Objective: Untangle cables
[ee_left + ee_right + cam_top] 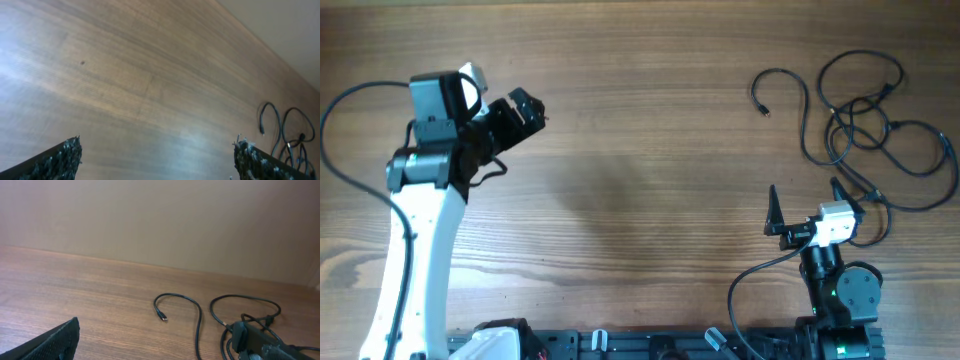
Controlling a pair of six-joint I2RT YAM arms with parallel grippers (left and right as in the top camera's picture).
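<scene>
The cables [865, 120] are thin black cords lying in loose overlapping loops at the table's right. One free plug end [761, 108] points toward me. My right gripper [808, 205] is open and empty just in front of the loops, with its right finger at the edge of the nearest loop. In the right wrist view, the cables [200, 317] and plug end [161, 316] lie ahead of the open fingers [155, 347]. My left gripper [532, 110] is open and empty far to the left. Its wrist view shows wide-open fingers [157, 160] and the cables [290, 135] far off.
The wooden table [640, 180] stretches between the two arms. A thicker black arm wire [340, 150] loops at the left edge, and another [750, 280] curves beside the right arm's base. A beige wall [160, 220] stands behind the table.
</scene>
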